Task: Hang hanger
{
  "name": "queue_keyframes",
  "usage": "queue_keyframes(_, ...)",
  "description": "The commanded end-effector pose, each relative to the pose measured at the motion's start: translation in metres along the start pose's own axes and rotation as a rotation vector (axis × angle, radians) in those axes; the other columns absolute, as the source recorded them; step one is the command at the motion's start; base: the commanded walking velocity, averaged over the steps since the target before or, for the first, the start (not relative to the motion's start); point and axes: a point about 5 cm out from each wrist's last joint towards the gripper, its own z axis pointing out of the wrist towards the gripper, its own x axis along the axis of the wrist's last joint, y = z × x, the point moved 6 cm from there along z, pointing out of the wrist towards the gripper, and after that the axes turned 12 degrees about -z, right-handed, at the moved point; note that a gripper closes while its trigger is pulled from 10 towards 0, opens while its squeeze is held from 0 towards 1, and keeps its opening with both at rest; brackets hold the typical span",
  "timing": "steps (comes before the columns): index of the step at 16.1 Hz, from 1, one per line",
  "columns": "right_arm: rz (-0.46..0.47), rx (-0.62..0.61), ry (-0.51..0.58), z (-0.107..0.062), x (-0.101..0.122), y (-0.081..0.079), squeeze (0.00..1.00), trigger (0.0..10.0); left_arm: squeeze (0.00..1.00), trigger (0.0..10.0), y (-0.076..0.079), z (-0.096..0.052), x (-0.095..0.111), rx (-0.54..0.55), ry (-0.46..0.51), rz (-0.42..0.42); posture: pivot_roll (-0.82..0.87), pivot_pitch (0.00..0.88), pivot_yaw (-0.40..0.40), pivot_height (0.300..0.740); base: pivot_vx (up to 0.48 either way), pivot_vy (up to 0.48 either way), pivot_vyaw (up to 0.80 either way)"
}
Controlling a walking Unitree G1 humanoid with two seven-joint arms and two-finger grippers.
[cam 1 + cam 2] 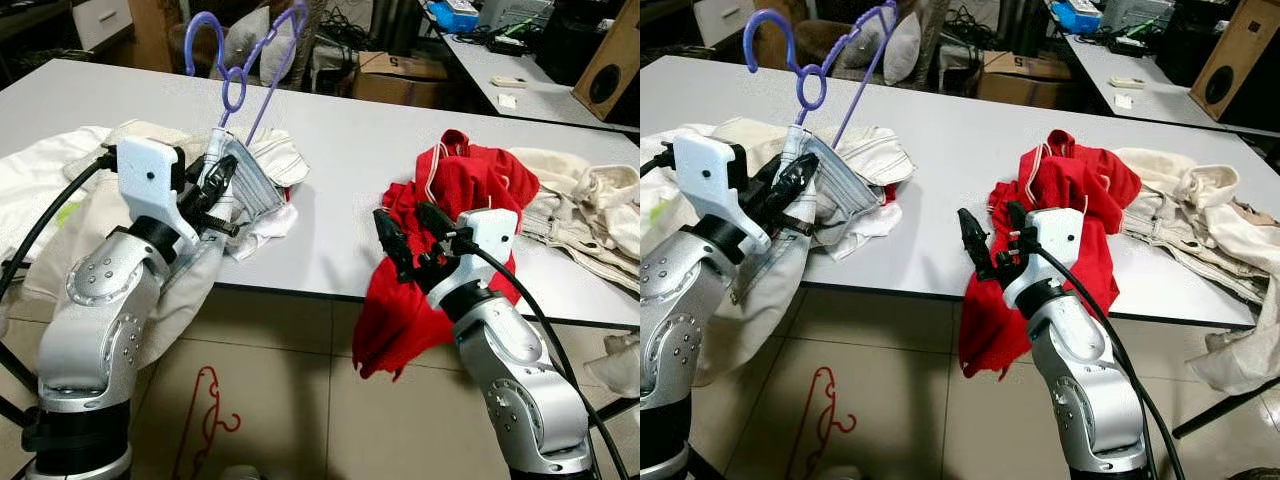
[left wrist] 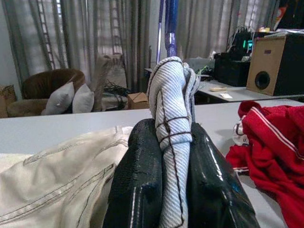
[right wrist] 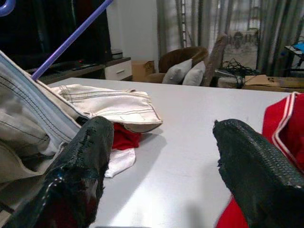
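Observation:
A purple plastic hanger point(image 1: 243, 62) stands up from a white-and-grey striped garment point(image 1: 247, 185) on the left of the white table point(image 1: 340, 140). My left gripper point(image 1: 213, 188) is shut on a fold of that garment point(image 2: 172, 123), just below the hanger's neck. The hanger's purple shaft point(image 2: 170, 26) rises straight above the fingers. My right gripper point(image 1: 412, 243) is open at the table's front edge, in front of a red garment point(image 1: 455, 200) that drapes over the edge, and holds nothing. Its black fingers point(image 3: 88, 161) stand wide apart.
Cream clothing point(image 1: 590, 215) lies on the table's right side and more cream cloth point(image 1: 60, 190) on the left. A red hanger point(image 1: 205, 420) lies on the tiled floor below. Cardboard boxes point(image 1: 395, 75), a speaker point(image 1: 610, 65) and a second table point(image 1: 530, 85) stand behind.

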Motion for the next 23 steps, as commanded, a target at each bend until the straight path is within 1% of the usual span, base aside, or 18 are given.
queue_keyframes(1,-0.025,-0.023,0.012,0.0,0.007,0.005,0.0,10.0,0.0,10.0,0.013,0.003,0.014,-0.035,0.042,0.005,0.13,0.0,-0.064,0.74,-0.262,0.0,0.0)
queue_keyframes(4,-0.014,-0.035,0.029,0.002,0.013,0.006,0.0,10.0,0.0,10.0,0.014,0.004,0.024,-0.031,0.071,0.004,0.13,0.0,-0.065,0.74,-0.275,0.0,0.0)
queue_keyframes(6,0.004,-0.041,0.061,0.006,0.021,0.006,0.0,10.0,0.0,10.0,0.002,0.016,0.059,-0.016,0.164,0.003,0.14,0.0,-0.071,0.74,-0.283,0.0,0.0)
queue_keyframes(8,0.004,-0.035,0.087,0.012,0.029,0.006,0.0,10.0,0.0,10.0,-0.005,0.035,0.104,-0.042,0.268,0.047,0.15,0.0,-0.083,0.74,-0.285,0.0,0.0)
queue_keyframes(9,0.004,-0.03,0.108,0.015,0.035,0.006,0.0,10.0,0.0,10.0,-0.004,0.043,0.14,-0.072,0.352,0.059,0.15,0.0,-0.082,0.74,-0.289,0.0,0.0)
queue_keyframes(10,0.005,-0.028,0.135,0.016,0.042,0.007,0.0,10.0,0.0,10.0,-0.001,0.046,0.184,-0.104,0.458,0.059,0.15,0.0,-0.082,0.74,-0.277,0.0,0.0)
queue_keyframes(11,0.005,-0.027,0.151,0.017,0.047,0.008,0.0,10.0,0.0,10.0,0.004,0.043,0.213,-0.131,0.529,0.065,0.15,0.0,-0.081,0.74,-0.274,0.0,0.0)
queue_keyframes(12,0.005,-0.028,0.172,0.017,0.052,0.009,0.0,10.0,0.0,10.0,0.012,0.037,0.25,-0.174,0.617,0.07,0.15,0.0,-0.073,0.74,-0.255,0.0,0.0)
queue_keyframes(13,0.006,-0.029,0.191,0.016,0.057,0.009,0.0,10.0,0.0,10.0,0.02,0.025,0.274,-0.219,0.676,0.085,0.15,0.0,-0.07,0.74,0.0,0.0,0.0)
queue_keyframes(14,0.007,-0.028,0.194,0.014,0.058,0.009,0.0,10.0,0.0,10.0,0.024,0.02,0.277,-0.235,0.675,0.128,0.14,0.0,-0.063,0.74,0.0,0.0,0.0)
queue_keyframes(15,0.006,-0.026,0.193,0.013,0.058,0.008,0.0,10.0,0.0,10.0,0.023,0.02,0.269,-0.235,0.646,0.136,0.14,0.0,-0.063,0.74,0.0,0.0,0.0)
queue_keyframes(16,0.008,-0.021,0.181,0.009,0.054,0.006,0.0,10.0,0.0,10.0,0.015,0.023,0.223,-0.219,0.495,0.153,0.14,0.0,-0.068,0.74,0.0,0.0,0.0)
queue_keyframes(17,0.01,-0.017,0.176,0.008,0.053,0.005,0.0,10.0,0.0,10.0,0.012,0.023,0.209,-0.212,0.454,0.15,0.14,0.0,-0.068,0.74,0.0,0.0,0.0)
queue_keyframes(18,0.012,-0.007,0.167,0.006,0.051,0.004,0.0,10.0,0.0,10.0,0.009,0.018,0.18,-0.212,0.378,0.118,0.14,0.0,-0.076,0.74,0.0,0.0,0.0)
queue_keyframes(19,0.01,0.005,0.157,0.004,0.049,0.003,0.0,10.0,0.0,10.0,0.009,0.01,0.159,-0.212,0.329,0.095,0.15,0.0,-0.083,0.74,0.0,0.0,0.0)
queue_keyframes(20,0.009,0.025,0.142,0.001,0.046,0.001,0.0,10.0,0.0,10.0,0.01,-0.002,0.134,-0.22,0.253,0.077,0.15,0.0,-0.09,0.74,0.0,0.0,0.0)
queue_keyframes(21,0.004,0.033,0.133,0.001,0.044,0.0,0.0,10.0,0.0,10.0,0.01,-0.007,0.121,-0.222,0.206,0.079,0.15,0.0,-0.095,0.74,0.0,0.0,0.0)
queue_keyframes(23,-0.029,0.067,0.099,-0.002,0.035,-0.001,0.0,10.0,0.0,10.0,0.009,-0.027,0.078,-0.226,0.05,0.095,0.16,0.0,-0.108,0.74,0.0,0.0,0.0)
